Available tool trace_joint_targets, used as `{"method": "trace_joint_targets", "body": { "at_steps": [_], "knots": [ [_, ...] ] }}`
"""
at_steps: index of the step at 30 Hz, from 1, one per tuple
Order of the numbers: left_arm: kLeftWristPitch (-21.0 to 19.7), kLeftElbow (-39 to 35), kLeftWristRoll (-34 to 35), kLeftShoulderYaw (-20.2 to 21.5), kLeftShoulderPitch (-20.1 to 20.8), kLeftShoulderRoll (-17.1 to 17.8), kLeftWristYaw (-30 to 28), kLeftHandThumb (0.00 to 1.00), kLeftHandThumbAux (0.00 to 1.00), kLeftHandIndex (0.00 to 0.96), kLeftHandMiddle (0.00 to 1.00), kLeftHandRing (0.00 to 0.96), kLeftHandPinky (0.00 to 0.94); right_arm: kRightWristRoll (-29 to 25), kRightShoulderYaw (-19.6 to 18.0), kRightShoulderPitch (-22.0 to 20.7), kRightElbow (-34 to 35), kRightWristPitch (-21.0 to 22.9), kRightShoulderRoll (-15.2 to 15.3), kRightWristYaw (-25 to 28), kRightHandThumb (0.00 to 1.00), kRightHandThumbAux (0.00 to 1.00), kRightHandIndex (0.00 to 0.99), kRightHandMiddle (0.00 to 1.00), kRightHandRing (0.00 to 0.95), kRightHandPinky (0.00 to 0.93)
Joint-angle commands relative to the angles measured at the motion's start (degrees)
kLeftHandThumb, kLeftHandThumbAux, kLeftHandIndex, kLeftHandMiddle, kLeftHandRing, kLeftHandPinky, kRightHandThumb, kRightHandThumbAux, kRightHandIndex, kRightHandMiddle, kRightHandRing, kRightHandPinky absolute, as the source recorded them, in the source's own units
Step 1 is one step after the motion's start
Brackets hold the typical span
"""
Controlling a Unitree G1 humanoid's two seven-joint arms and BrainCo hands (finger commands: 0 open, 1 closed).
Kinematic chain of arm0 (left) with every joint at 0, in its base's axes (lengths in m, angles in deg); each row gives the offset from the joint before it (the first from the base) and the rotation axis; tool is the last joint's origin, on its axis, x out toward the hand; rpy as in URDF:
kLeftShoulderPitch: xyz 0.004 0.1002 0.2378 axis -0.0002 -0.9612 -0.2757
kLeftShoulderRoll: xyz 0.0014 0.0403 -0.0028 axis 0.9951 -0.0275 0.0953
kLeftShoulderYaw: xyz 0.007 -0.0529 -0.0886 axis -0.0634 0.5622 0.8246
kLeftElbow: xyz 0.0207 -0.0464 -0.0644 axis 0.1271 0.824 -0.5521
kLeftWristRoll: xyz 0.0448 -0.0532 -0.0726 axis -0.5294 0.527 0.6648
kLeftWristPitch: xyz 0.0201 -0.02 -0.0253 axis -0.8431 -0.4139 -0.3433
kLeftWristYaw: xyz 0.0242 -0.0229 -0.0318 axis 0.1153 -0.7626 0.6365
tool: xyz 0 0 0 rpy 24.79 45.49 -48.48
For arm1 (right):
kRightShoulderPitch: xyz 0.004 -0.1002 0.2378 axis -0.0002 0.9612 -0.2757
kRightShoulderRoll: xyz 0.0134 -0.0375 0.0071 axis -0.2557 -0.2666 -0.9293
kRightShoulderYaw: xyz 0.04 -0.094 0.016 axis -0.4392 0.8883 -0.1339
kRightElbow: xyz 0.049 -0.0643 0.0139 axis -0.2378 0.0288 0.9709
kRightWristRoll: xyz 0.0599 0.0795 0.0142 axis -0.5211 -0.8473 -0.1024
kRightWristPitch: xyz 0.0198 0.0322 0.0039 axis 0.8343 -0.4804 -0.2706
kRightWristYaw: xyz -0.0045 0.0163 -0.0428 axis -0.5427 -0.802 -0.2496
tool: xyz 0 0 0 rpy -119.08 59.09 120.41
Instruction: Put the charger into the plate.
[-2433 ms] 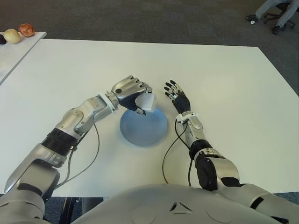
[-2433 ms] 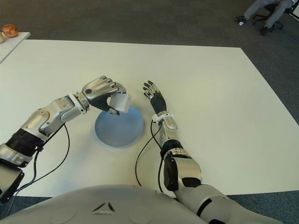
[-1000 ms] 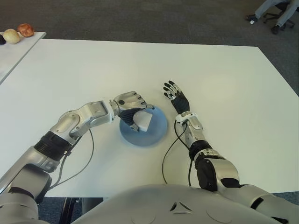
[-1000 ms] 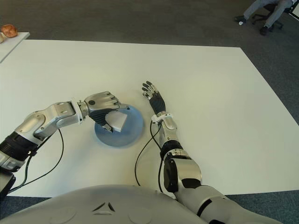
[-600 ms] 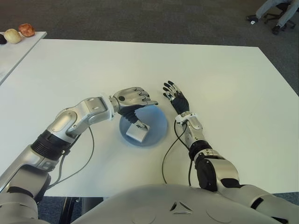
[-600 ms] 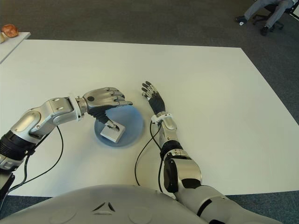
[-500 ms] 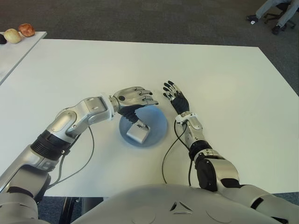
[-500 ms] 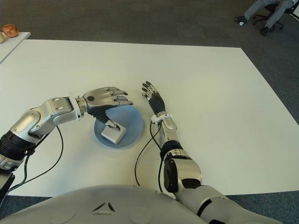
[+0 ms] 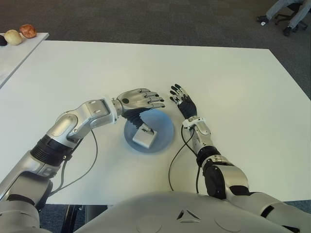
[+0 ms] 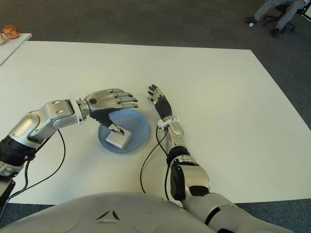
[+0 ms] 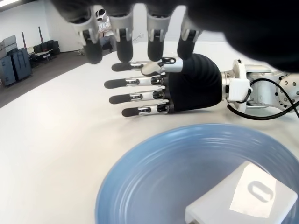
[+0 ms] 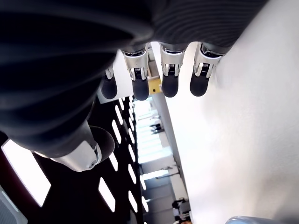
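The white charger lies inside the blue plate near the middle of the white table; the left wrist view shows the charger on the plate's floor. My left hand hovers just above the plate's far left rim, fingers spread and holding nothing. My right hand shows flat and open to the right of the plate.
A second white table at the far left carries a few small round items. A seated person's legs and an office chair show at the far right on the carpet. Cables run from both wrists toward the table's near edge.
My left hand has let go of the charger, which now lies in the plate. The hand's fingers have spread and it has lifted slightly. The right hand has not moved.
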Motion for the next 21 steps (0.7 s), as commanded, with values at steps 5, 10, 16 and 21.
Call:
{"method": "trace_joint_targets", "body": {
  "at_steps": [5,10,16,21],
  "knots": [
    [-1.3,-0.4,-1.0,1.5,-1.9,-1.3,2.7,0.149,0.196,0.0,0.0,0.0,0.0,0.1,0.3,4.4,-2.7,3.3,-0.3,-1.1,0.0,0.65,0.112,0.122,0.067,0.022],
    [-2.6,-0.1,2.4,3.8,0.1,-2.2,2.4,0.142,0.233,0.0,0.0,0.0,0.0,0.0,0.1,4.4,-2.7,3.3,-0.4,-1.2,0.0,0.658,0.121,0.131,0.077,0.056],
    [-1.5,5.2,11.2,10.4,2.3,-1.8,5.3,0.139,0.325,0.0,0.002,0.0,0.006,-0.4,-0.1,4.3,-2.9,3.6,-0.4,-1.0,0.0,0.66,0.103,0.134,0.086,0.062],
    [-4.4,9.4,20.2,16.9,4.1,-2.9,5.7,0.121,0.441,0.0,0.023,0.009,0.041,-0.4,-0.3,4.1,-3.1,4.0,-0.3,-1.7,0.0,0.633,0.096,0.138,0.093,0.063]
  ]
}}
